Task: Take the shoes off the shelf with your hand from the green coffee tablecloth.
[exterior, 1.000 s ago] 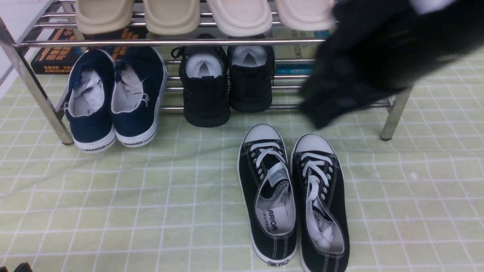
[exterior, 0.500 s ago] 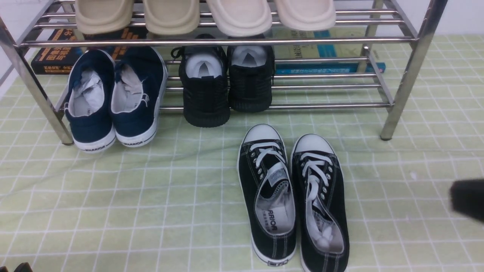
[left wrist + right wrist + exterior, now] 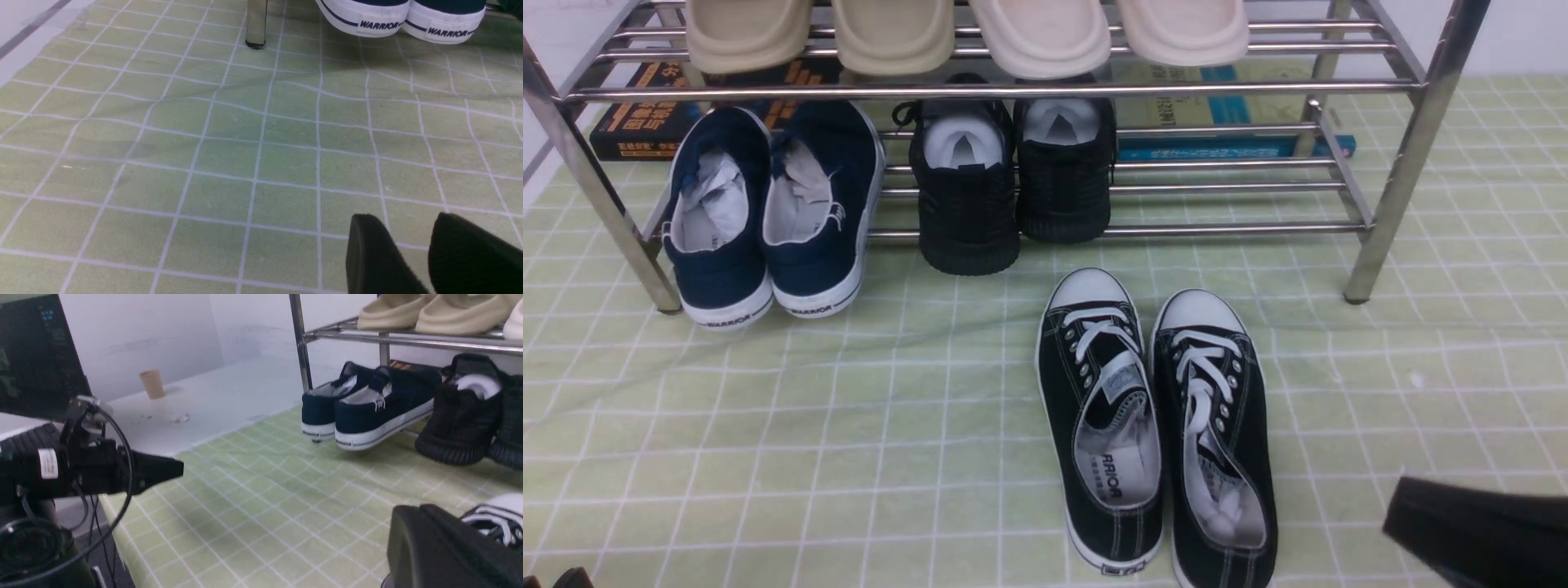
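The black canvas shoes (image 3: 1156, 425) with white laces and toe caps lie side by side on the green tablecloth (image 3: 849, 425), just in front of the steel shelf (image 3: 1409, 155), toes towards it. One toe cap also shows in the right wrist view (image 3: 500, 516). My right gripper (image 3: 1409, 514) is well above the table at the front right, to the right of the shoes' heels and apart from them; its fingers (image 3: 412, 514) are together and empty. My left gripper (image 3: 406, 228) is open and empty over bare cloth at the front left, and its tip shows in the right wrist view (image 3: 175, 469).
On the shelf's lower tier stand a navy pair (image 3: 768, 212) and an all-black textured pair (image 3: 1013, 180); beige slippers (image 3: 964, 33) lie on the top tier. Books (image 3: 645, 114) lie behind. A paper cup (image 3: 152, 384) stands on the white table past the cloth's left edge.
My right arm has dropped from in front of the shelf's right end down to the front right corner. The shoes have not moved.
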